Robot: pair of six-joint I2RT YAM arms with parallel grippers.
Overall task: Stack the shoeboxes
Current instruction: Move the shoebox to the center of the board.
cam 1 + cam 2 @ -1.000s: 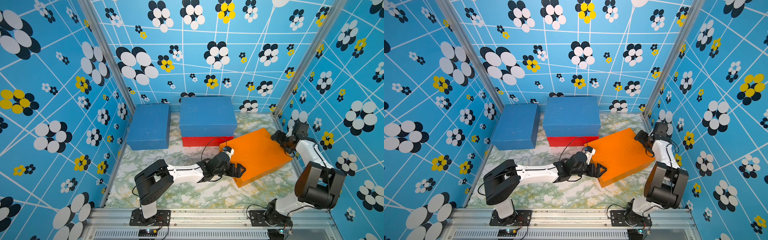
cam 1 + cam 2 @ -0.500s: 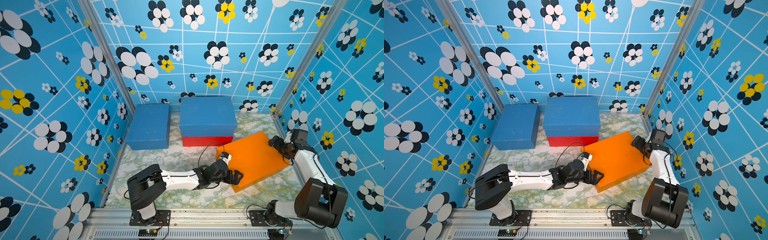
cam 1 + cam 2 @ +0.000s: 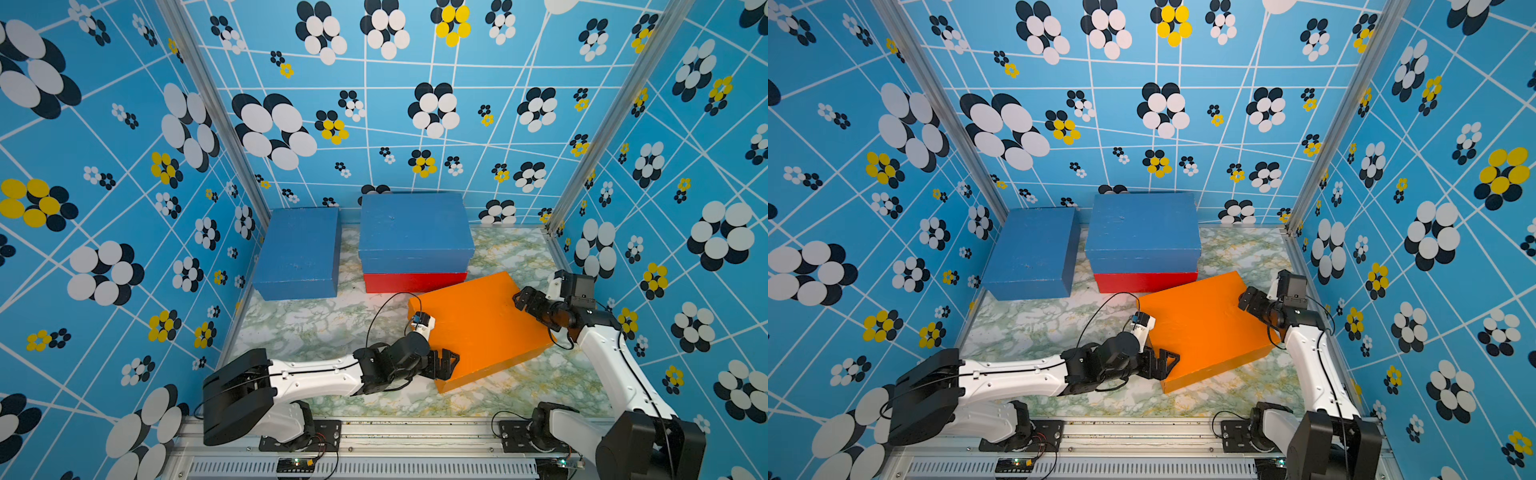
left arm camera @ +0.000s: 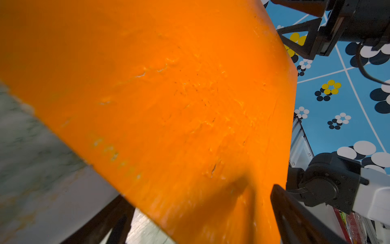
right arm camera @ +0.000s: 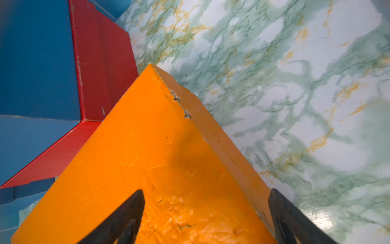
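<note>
**Two arms brace a box.** The orange shoebox (image 3: 482, 328) lay right of centre on the marble-print desk (image 3: 311, 328), skewed vs. the pile and close to its front. The left tool (image 3: 448, 365) sat at the box's near-left corner and the right tool (image 3: 521, 300) at its far-right corner. Both were released, jaws spread wide, clenched on nothing; the box was far too broad for a pinch. At centre-far a stacked blue shoebox (image 3: 415, 226) rested on the red shoebox (image 3: 413, 282). A lone blue shoebox (image 3: 297, 253) lay flat at far left, apart from the pile.

Step in hand, prob.: lift the orange box btwn the two arms and carry it onto the pile. To do it well:
- press inward evenly from both corners and keep the box level;
- raise it clear of the blue lid before moving it over;
- square it w/ the pile, then ease off both sides together.

An uneven push would likely spin or drop it.

Hard to read: whether the box was off the desk or just tipped, as the left wrist view was blurred. Jaw contact w/ the cardboard couldn't be confirmed at either corner, nor whether orange touched red. The box's underside and far wall were hidden.
</note>
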